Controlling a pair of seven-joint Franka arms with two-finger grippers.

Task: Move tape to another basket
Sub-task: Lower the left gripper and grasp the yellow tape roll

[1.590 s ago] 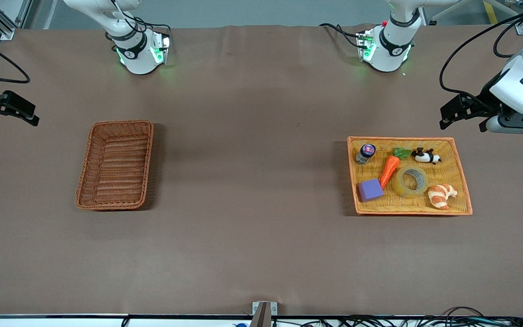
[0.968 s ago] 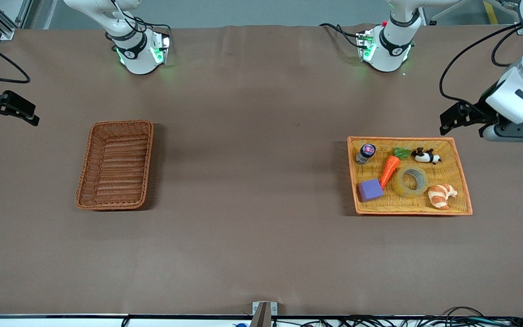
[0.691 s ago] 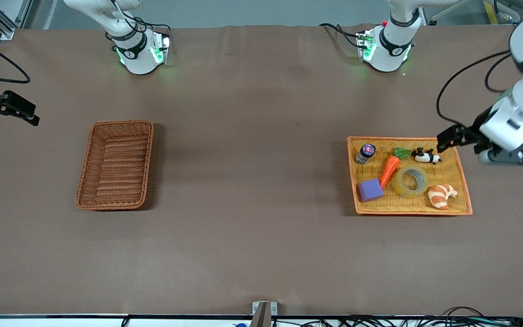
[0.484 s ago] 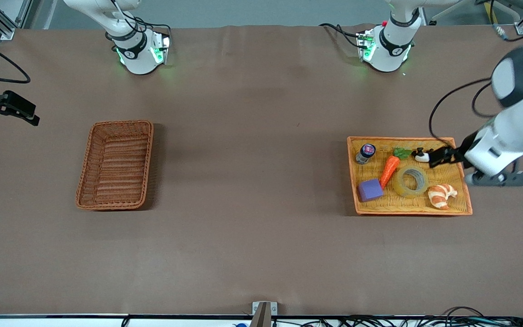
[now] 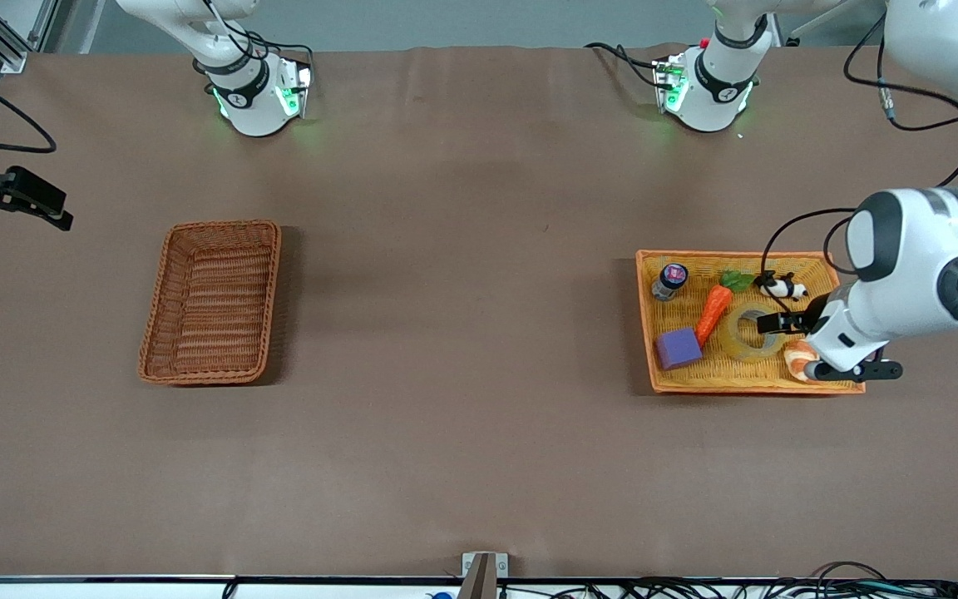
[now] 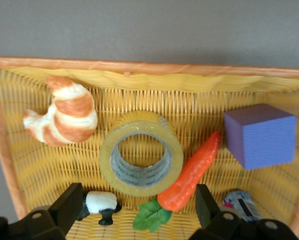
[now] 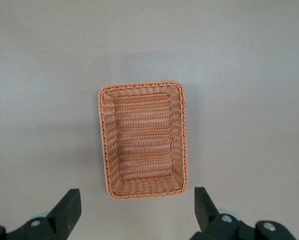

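Over the tape (image 5: 752, 332) now, left gripper (image 5: 772, 322), no longer table-side.

Tray: I am seeing a wide orange-yellow woven tray (image 5: 778, 384) lying on the worktop (image 5: 462, 349) toward the left arm's end.
Carrot: a toy carrot (image 5: 713, 310) is lying in the tray, its green top pointing away from the front camera.
Block: a purple block (image 5: 678, 348) is sitting just beside the carrot's tip.
Croissant: a croissant (image 6: 64, 116) is lying near the tray's rim nearest the front camera.
Panda: a small black-and-white figure (image 5: 781, 286) is lying beside the carrot's leaves.
Bottle: a small dark-capped bottle (image 5: 669, 281) is standing in the tray's corner.
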